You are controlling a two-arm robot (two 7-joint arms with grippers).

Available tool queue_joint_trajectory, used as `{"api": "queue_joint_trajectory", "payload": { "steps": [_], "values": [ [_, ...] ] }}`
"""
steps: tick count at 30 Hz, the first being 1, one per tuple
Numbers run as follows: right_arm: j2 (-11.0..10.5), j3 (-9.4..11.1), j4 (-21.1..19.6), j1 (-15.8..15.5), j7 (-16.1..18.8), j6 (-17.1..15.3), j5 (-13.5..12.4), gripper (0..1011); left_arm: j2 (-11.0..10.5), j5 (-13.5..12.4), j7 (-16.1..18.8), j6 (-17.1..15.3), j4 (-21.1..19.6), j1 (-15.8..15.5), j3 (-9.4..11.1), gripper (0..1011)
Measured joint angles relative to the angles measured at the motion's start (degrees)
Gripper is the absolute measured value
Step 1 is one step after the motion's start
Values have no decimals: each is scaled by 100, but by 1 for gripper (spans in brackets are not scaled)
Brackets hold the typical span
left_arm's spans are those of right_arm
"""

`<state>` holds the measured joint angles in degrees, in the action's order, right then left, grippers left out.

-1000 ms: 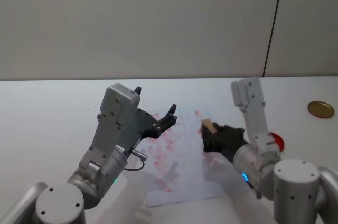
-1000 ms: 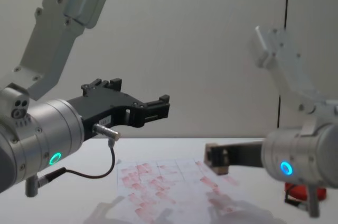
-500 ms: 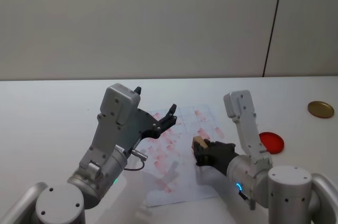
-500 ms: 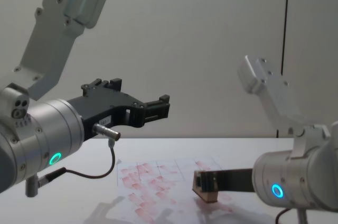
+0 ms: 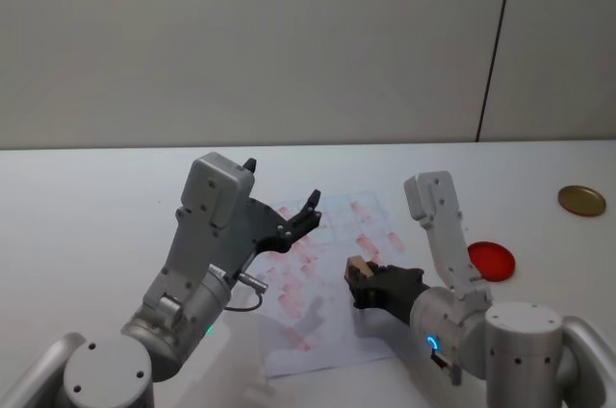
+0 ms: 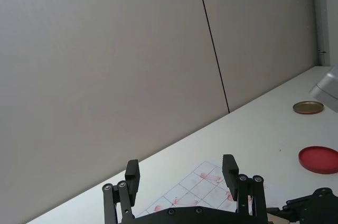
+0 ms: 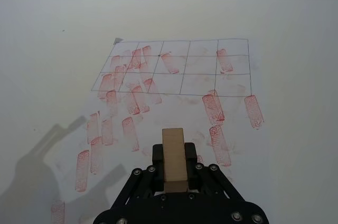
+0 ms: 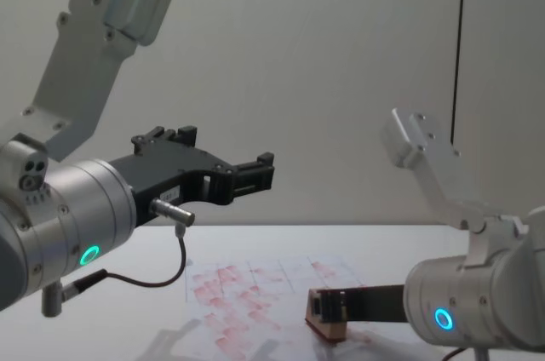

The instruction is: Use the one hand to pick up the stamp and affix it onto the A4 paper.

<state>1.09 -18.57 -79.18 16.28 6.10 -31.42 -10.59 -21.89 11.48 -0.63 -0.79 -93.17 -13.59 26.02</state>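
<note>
My right gripper [image 5: 359, 279], the one with the blue-lit ring, is shut on the stamp [image 5: 354, 267], a small tan wooden block. The stamp [image 8: 326, 317] hangs very low over the near right part of the A4 paper [image 5: 322, 317]; I cannot tell whether it touches. In the right wrist view the stamp [image 7: 174, 159] sticks out between the black fingers above the paper [image 7: 179, 76] with its grid and many red marks. My left gripper [image 5: 286, 189], with the green-lit ring, is open and held high over the paper's left side.
A flat red round ink pad [image 5: 491, 261] lies right of the paper, and a gold round lid [image 5: 581, 200] farther right. The white table runs back to a grey wall. The left arm [image 8: 102, 63] stands tall at the left.
My right gripper has carried the stamp toward me and leftward, and lowered it close to the paper. The left arm has not moved.
</note>
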Motion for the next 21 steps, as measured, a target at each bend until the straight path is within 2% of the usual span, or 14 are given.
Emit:
{"api": "queue_joint_trajectory", "payload": {
  "steps": [21],
  "values": [
    [103,-60,406,214,224,-113,189,216,0,0,0,0,0,0,0,993]
  ]
}}
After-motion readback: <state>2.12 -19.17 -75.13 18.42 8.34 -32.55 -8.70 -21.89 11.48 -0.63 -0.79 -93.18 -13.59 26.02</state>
